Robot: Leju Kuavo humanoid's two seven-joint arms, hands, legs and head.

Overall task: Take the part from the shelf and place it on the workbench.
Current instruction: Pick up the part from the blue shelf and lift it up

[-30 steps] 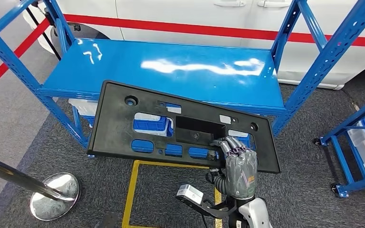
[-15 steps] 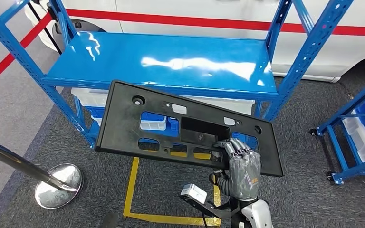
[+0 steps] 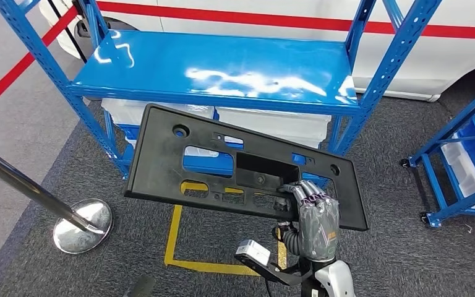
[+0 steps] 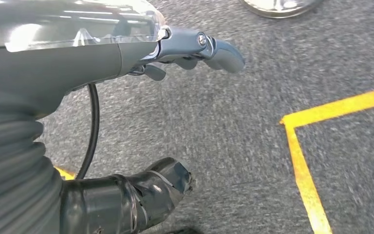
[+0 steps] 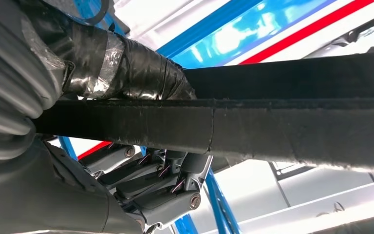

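The part is a long flat black plastic panel [image 3: 185,161] with several cut-outs, held up in the air in front of the blue shelf [image 3: 222,68]. My right hand [image 3: 312,219] grips its near right edge, fingers curled over the top. In the right wrist view the panel's black edge [image 5: 272,126] runs across between the taped thumb and the fingers [image 5: 175,192]. My left hand [image 4: 195,48] hangs over the grey carpet with its fingers loosely curled and nothing in it.
A white vehicle with a red barrier belt in front of it stands behind the shelf. White and blue bins [image 3: 272,124] sit on the lower shelf. A chrome stanchion base [image 3: 83,226] is at the left, a second blue rack [image 3: 464,161] at the right, yellow floor tape [image 3: 179,247] below.
The whole view has shifted: the shelf has drawn further back and up, and more carpet shows below. The panel stays in my right hand's grip at the same tilt.
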